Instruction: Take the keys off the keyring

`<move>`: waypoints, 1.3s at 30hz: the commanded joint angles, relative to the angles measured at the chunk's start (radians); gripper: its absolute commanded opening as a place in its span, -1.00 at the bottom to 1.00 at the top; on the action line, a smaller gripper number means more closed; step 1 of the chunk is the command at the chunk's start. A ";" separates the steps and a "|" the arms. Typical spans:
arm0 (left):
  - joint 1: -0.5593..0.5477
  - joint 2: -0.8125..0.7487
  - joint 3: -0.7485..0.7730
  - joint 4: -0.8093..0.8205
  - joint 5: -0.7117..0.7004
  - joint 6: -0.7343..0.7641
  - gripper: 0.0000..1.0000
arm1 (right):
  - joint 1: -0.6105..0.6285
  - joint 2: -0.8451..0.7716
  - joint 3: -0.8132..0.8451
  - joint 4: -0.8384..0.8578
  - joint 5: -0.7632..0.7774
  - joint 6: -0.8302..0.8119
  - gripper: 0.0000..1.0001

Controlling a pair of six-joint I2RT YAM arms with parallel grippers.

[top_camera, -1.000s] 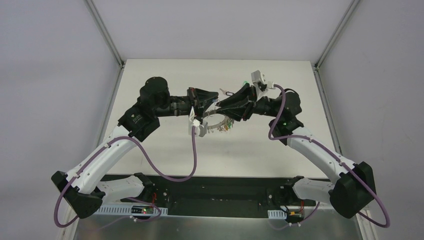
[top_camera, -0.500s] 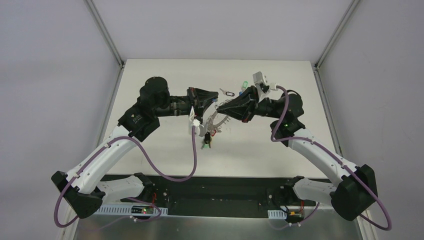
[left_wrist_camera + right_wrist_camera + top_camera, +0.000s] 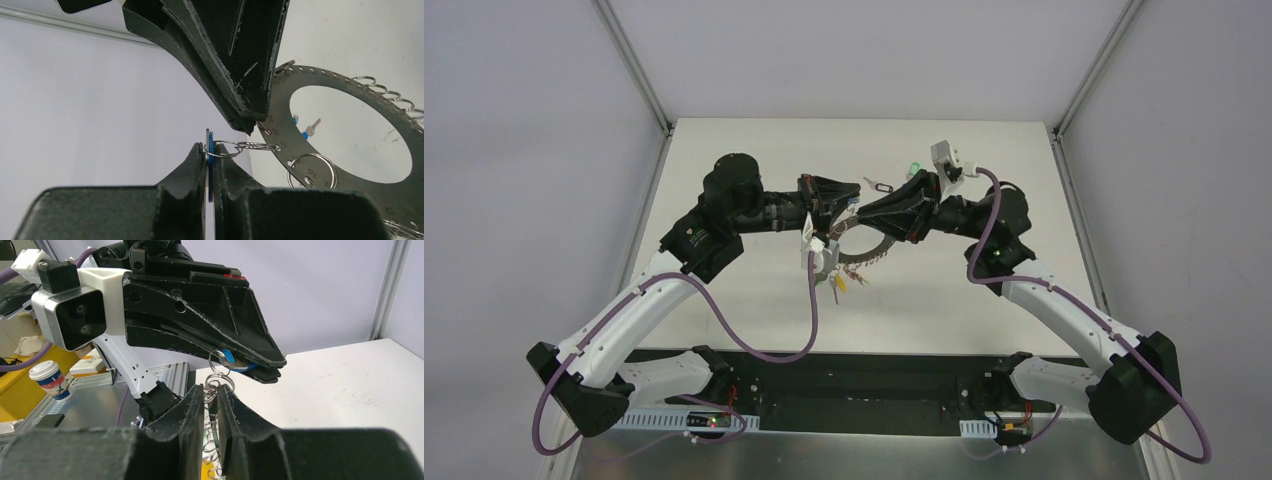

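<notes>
1. Nearest, below the keyring (image 3: 310, 76): a bunch of keys (image 3: 844, 280) with yellow, green and red tags hangs from its near rim over the tabletop (image 3: 924, 310). Most of the job looks still to do.
2. The keyring is held up off the tabletop between the two arms, its flat face tilted and its wide hole open to the left wrist camera.
3. On the keyring's left: the left claw (image 3: 209, 149) is pressed together on the blue-tagged key (image 3: 211, 136), with the tag pinched edge-on between its pads.
4. A small split ring (image 3: 223, 156) runs from that tag straight across to a hole in the keyring's left rim. This link lies across the left claw, pointing toward the rim.
5. On the same rim, just beside that hole: the right claw (image 3: 210, 389) comes in from the keyring's right. It looks nipped onto the plate's edge, which sits edge-on in the narrow gap between its pads.
6. I'd say the next move turns on that line. The left claw is the farther one, and drawing it away from the keyring would load the split ring at its hole.
7. Beyond the keyring, a black-tagged key (image 3: 880, 186) and a green-tagged key (image 3: 913, 167) lie loose on the tabletop.
</notes>
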 commanded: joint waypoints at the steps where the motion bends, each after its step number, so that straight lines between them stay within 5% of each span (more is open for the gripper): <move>1: -0.003 -0.032 0.020 0.062 0.025 0.001 -1.00 | 0.017 -0.005 0.056 0.005 0.018 -0.031 -0.55; 23: -0.004 -0.034 0.004 0.062 -0.007 -0.003 -1.00 | 0.113 0.015 0.121 -0.195 0.179 -0.230 -0.42; 39: -0.009 -0.043 -0.041 0.043 -0.188 -0.053 -1.00 | 0.134 -0.034 0.038 -0.262 0.400 -0.300 -0.37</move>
